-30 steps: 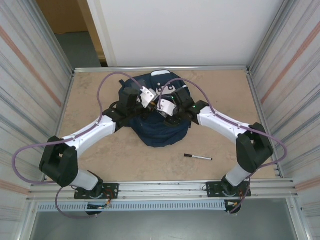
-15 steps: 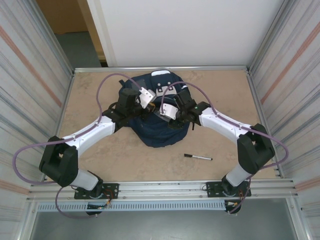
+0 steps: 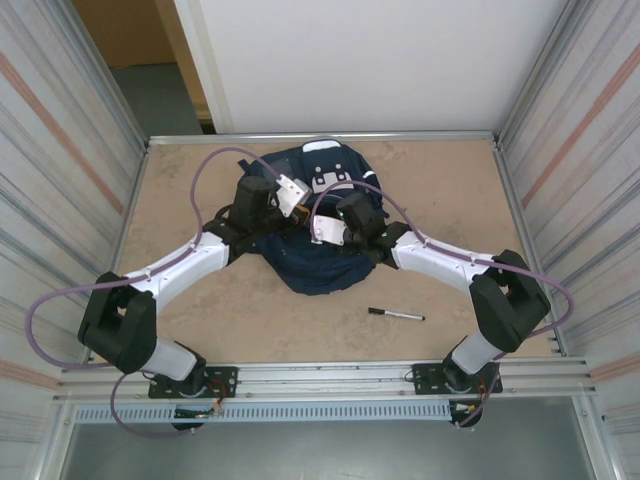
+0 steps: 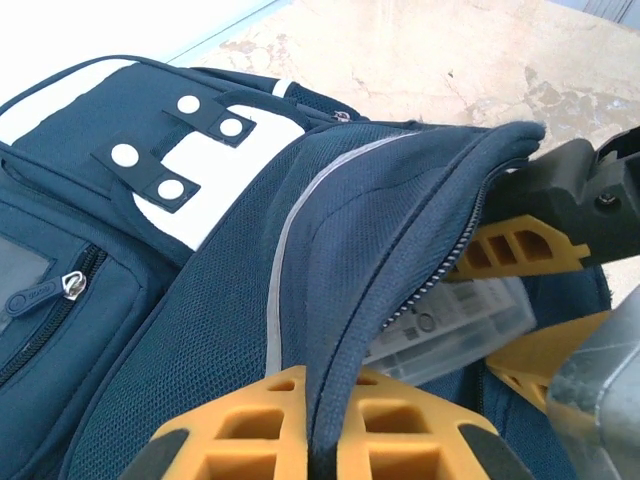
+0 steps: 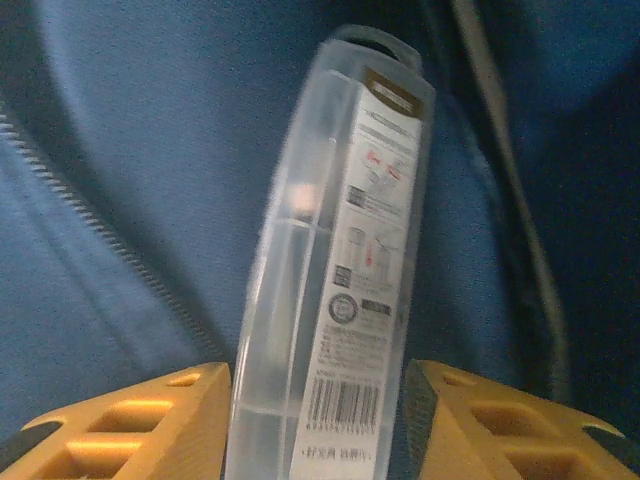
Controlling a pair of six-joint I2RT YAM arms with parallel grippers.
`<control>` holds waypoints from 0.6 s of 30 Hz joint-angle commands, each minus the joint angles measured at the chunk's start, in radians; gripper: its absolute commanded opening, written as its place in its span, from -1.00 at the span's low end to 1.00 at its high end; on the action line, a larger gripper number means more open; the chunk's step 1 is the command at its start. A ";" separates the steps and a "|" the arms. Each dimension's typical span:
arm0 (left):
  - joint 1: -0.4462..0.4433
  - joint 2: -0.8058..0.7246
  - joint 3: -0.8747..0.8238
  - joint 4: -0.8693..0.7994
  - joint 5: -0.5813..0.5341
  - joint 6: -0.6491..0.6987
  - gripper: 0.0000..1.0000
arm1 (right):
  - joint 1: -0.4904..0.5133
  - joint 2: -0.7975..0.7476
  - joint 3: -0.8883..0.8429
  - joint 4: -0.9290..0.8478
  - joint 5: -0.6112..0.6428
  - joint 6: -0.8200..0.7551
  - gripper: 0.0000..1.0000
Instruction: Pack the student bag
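Observation:
The student bag point(image 3: 312, 272), navy with white patches, lies at the back middle of the table. My left gripper point(image 4: 322, 385) is shut on the zippered edge of the bag's flap point(image 4: 400, 230) and holds it up, so the pocket gapes. My right gripper point(image 5: 315, 385) reaches into that opening from the right. It is shut on a clear plastic case point(image 5: 330, 270) with a barcode label, which stands upright between its yellow fingers point(image 5: 150, 415). The same case point(image 4: 455, 322) shows under the raised flap in the left wrist view, with the right gripper's fingers point(image 4: 515, 250) beside it.
A black pen point(image 3: 395, 315) lies on the table in front of the bag, to the right. Metal rails and corrugated walls close in the table point(image 3: 200, 300) on both sides. A zip pocket point(image 4: 60, 290) sits on the bag's outer face.
My right gripper has moved left, further into the bag's opening, with the clear case, and its jaws have narrowed onto it. The left gripper has kept its hold on the flap.

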 commanded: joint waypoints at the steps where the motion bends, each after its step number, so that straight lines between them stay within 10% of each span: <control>1: 0.007 -0.039 0.002 0.057 0.040 -0.020 -1.00 | -0.015 -0.001 -0.019 0.243 0.238 0.001 0.01; 18: 0.009 -0.052 0.028 0.015 0.045 -0.044 -1.00 | -0.088 -0.303 -0.029 -0.248 -0.109 1.078 0.18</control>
